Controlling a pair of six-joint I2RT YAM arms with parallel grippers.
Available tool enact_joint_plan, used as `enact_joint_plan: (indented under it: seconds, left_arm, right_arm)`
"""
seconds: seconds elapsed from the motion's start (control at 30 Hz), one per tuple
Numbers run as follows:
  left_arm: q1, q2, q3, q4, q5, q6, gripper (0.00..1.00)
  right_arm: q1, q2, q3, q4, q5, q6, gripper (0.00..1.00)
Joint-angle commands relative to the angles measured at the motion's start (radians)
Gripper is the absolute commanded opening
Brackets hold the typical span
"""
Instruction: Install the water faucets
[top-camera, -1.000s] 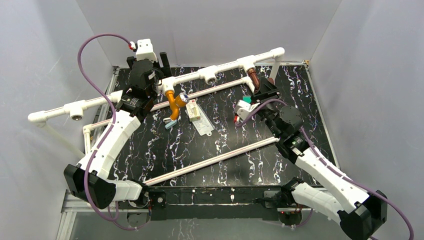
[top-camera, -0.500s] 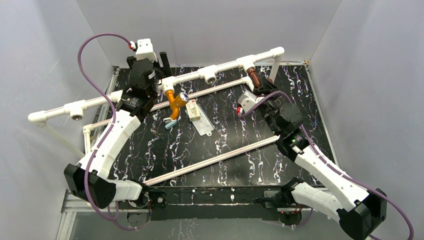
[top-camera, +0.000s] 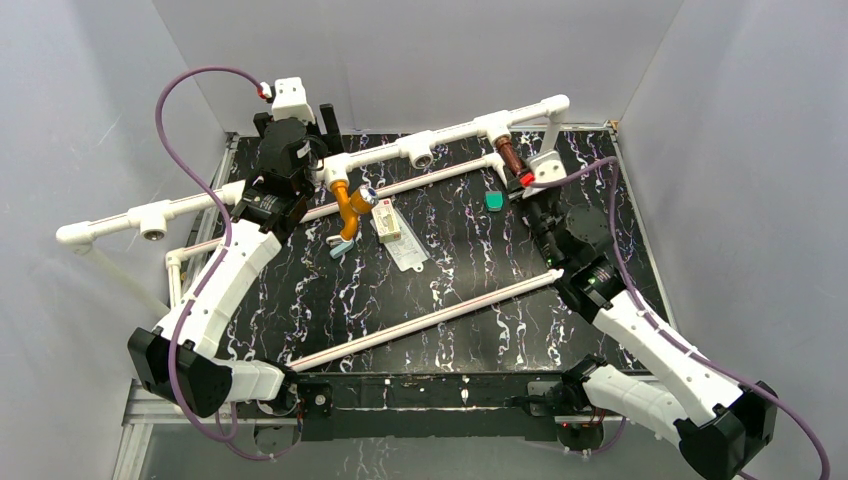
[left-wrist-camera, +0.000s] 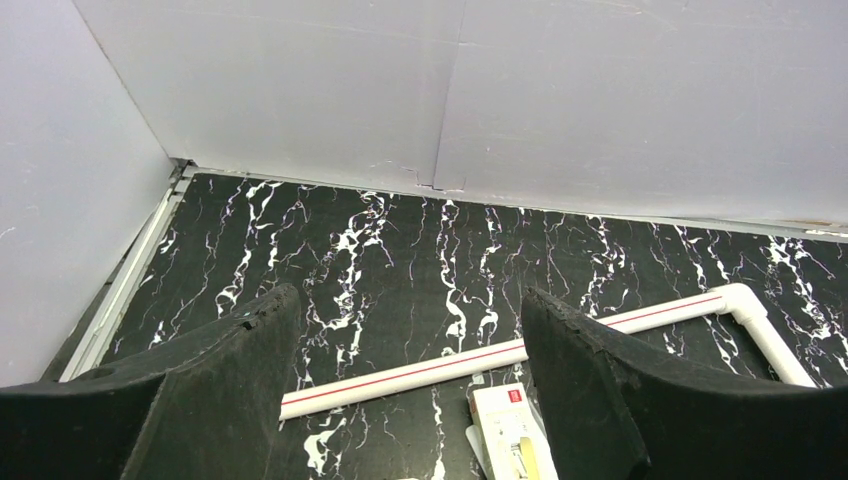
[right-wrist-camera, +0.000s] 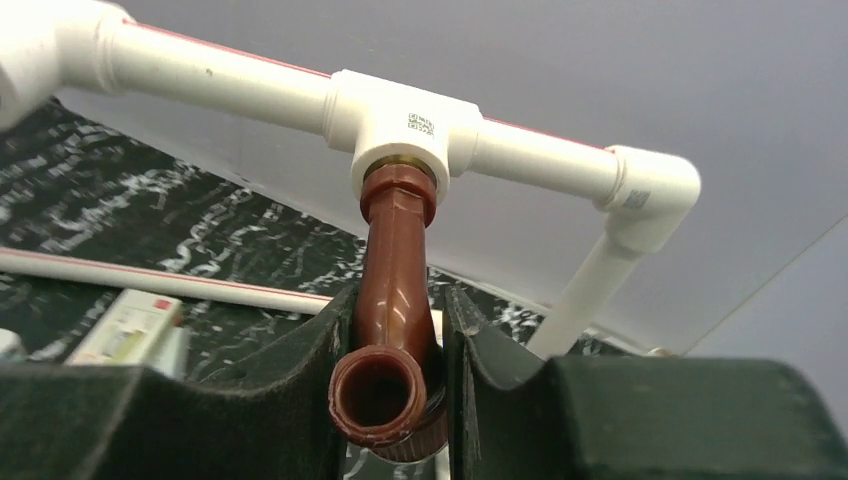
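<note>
The orange-yellow faucet (top-camera: 347, 206) with its silvery knob (top-camera: 368, 195) hangs from a white tee socket (top-camera: 336, 165) on the raised pipe. The dark reddish-brown faucet (top-camera: 508, 157) sits in another tee (top-camera: 495, 125) further right. In the right wrist view its neck enters the tee (right-wrist-camera: 410, 125) and its spout mouth (right-wrist-camera: 375, 390) faces the camera. My right gripper (right-wrist-camera: 395, 370) is shut on that spout, one finger on each side; it also shows from above (top-camera: 527, 190). My left gripper (left-wrist-camera: 405, 400) is open and empty, just left of the orange faucet (top-camera: 322, 140).
A small green flat piece (top-camera: 494, 200) lies on the black marbled table (top-camera: 470, 260) near the right gripper. A white packet and box (top-camera: 395, 232) lie mid-table. Thin red-striped pipes (top-camera: 430, 318) cross the table. The raised pipe frame (top-camera: 180, 208) runs along the back, with walls on three sides.
My right wrist has turned around the brown faucet: its white camera swung from the faucet's left to its right. The green piece now shows. The left arm has not moved.
</note>
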Motion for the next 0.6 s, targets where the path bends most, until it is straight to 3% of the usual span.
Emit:
enact_joint_plan:
  seconds: [0.0, 0.57]
  left_arm:
    - [-0.032, 0.106, -0.106, -0.307, 0.070, -0.002, 0.79]
    - [-0.032, 0.107, -0.106, -0.308, 0.072, -0.002, 0.79]
  right_arm:
    - [0.002, -0.033, 0.113, 0.069, 0.102, 0.399, 0.01]
    - [0.001, -0.086, 0.150, -0.128, 0.331, 1.498, 0.01]
